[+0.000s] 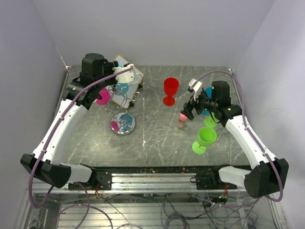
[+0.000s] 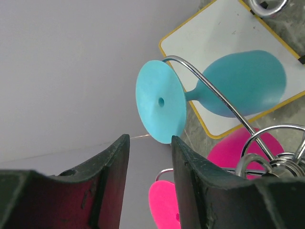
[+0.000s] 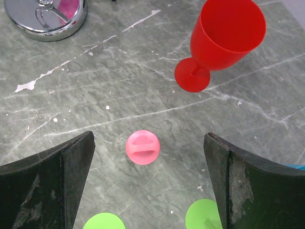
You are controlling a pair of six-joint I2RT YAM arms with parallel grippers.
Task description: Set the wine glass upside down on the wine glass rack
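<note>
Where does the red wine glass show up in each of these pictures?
Top external: red wine glass stands upright, middle back of the table.
Left wrist: not in it.
Right wrist: upper right corner.
Shared landmark: the wine glass rack, whose shiny base lies left of it.

blocked: wine glass rack point(image 1: 123, 125) hung with glasses point(image 1: 122, 88) | free: table point(image 1: 157, 133) beside red glass point(image 1: 170, 90)

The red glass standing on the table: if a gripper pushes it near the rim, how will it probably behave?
The red glass would probably tip rather than slide: its bowl is wider than its foot. It looks like opaque plastic, so likely light and not fragile. On its side, it may roll in a curve.
</note>
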